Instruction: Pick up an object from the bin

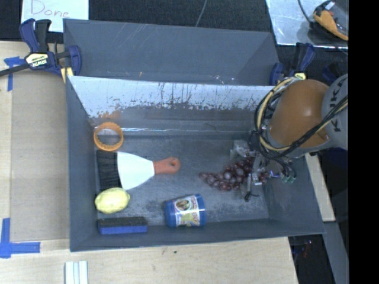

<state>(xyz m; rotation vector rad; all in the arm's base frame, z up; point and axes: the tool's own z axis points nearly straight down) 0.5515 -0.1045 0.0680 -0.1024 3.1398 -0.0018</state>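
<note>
the gripper (253,182) is down at the right side of the bin (177,52), just beside a bunch of dark purple grapes (227,178). i can't make out if it is spread wide or pinched together. a blue can (185,211) lies near the front. a white brush (133,169) and a yellow lemon (112,200) are far left

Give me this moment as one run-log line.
arm: in bin, right side | gripper: beside purple grape bunch, at its right edge | hold: unconfirmed | nearest other: blue can
</note>
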